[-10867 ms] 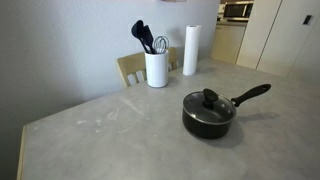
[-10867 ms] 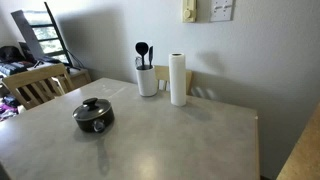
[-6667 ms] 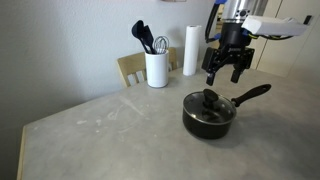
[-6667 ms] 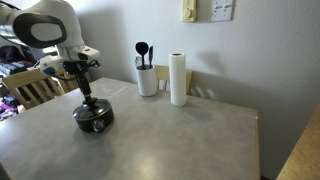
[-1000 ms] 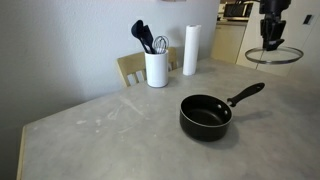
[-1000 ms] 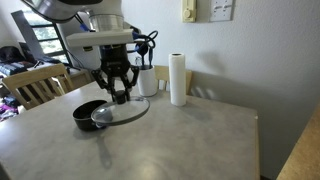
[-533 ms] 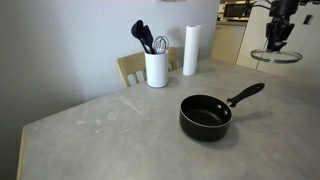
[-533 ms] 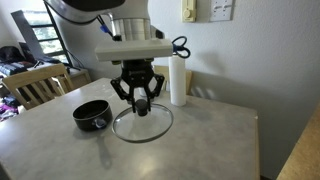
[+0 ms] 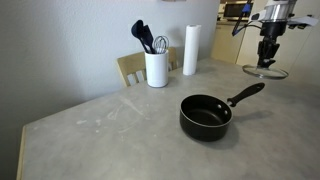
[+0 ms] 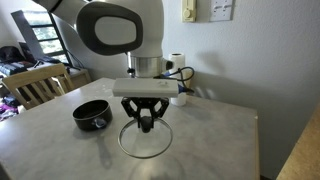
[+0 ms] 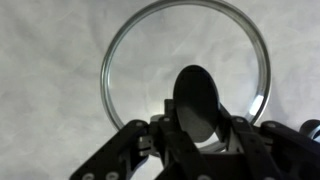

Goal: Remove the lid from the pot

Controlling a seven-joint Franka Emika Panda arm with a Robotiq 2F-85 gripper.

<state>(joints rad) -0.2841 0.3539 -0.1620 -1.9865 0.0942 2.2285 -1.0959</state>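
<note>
The small black pot [image 9: 206,117] [image 10: 90,115] stands uncovered on the table, its long handle [image 9: 250,93] pointing away toward the arm. The clear glass lid [image 9: 266,71] [image 10: 148,142] hangs level, low over the tabletop and well away from the pot; it does not touch the table. My gripper [image 9: 268,58] [image 10: 146,121] is shut on the lid's black knob from above. In the wrist view the gripper [image 11: 200,122] clamps the knob [image 11: 198,92], and the metal rim [image 11: 108,62] rings pale tabletop.
A white utensil holder [image 9: 156,68] with dark utensils and a paper towel roll [image 9: 190,50] stand at the wall side of the grey table [image 9: 110,130]. A wooden chair [image 10: 35,85] sits beyond the table's edge. The arm [image 10: 115,30] blocks much of an exterior view.
The gripper has taken the lid off the pot and carried it aside. The pot has shifted slightly.
</note>
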